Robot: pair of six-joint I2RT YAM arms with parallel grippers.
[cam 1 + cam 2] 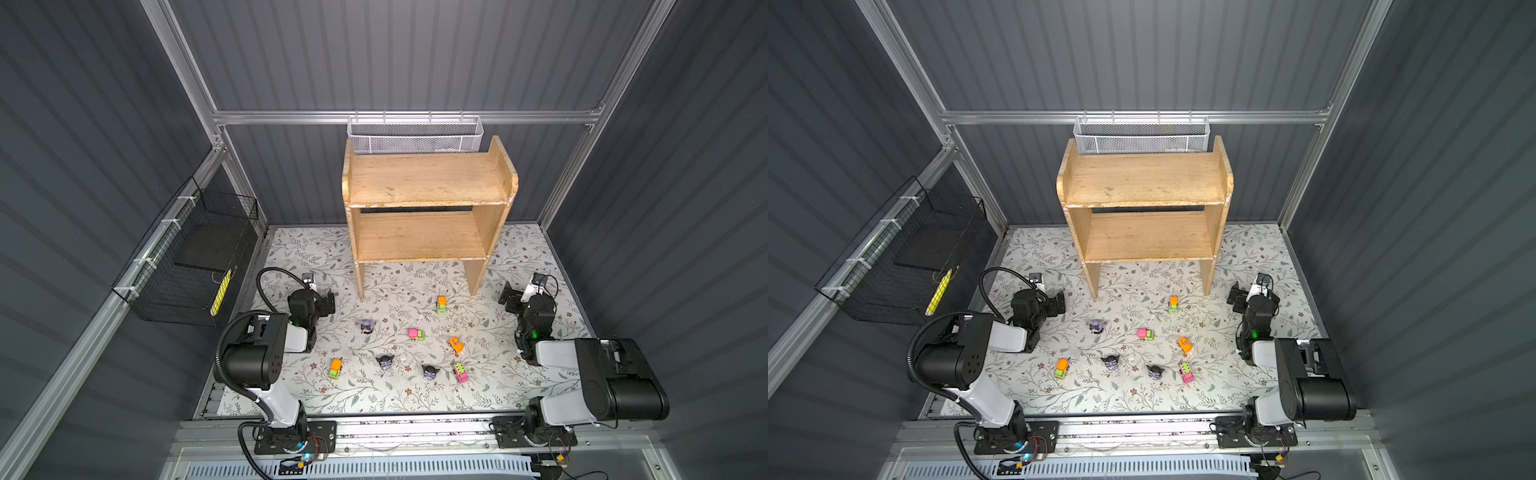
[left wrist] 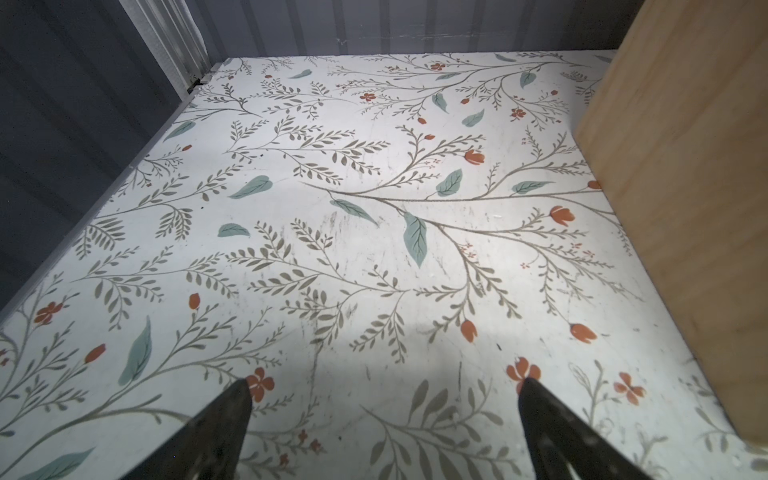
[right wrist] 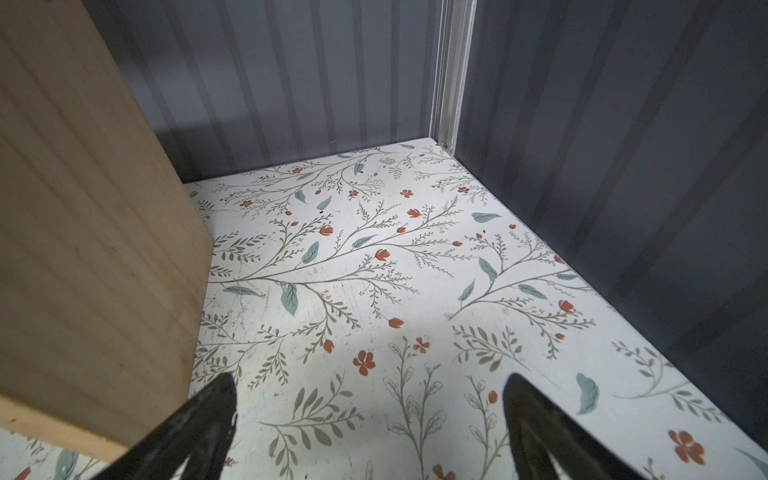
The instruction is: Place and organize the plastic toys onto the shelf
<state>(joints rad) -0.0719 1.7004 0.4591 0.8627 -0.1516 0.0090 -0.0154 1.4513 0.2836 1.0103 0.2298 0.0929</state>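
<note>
- Jaws spread wide, nothing held: left gripper (image 2: pixel 384 386) at lower left of shelf (image 1: pixel 428 178), right gripper (image 3: pixel 370 382) at lower right. Probably parked aside to leave the toys (image 1: pixel 415 334) reachable.
- All eight scattered loose at lower centre in both top views, below the shelf. None shelved yet, both tiers bare.
- Flat, scuffed floral mat (image 1: pixel 316 257) underneath. Grey ribbed walls (image 1: pixel 415 62) close on three sides.

The shelf (image 1: pixel 428 183) stands at the back of the table (image 1: pixel 291 257), the rear basket (image 1: pixel 415 139) behind it. The toys (image 1: pixel 416 334) lie scattered on the table before the shelf, between the arms (image 1: pixel 257 353). The left basket (image 1: pixel 187 270) hangs left of the table.
</note>
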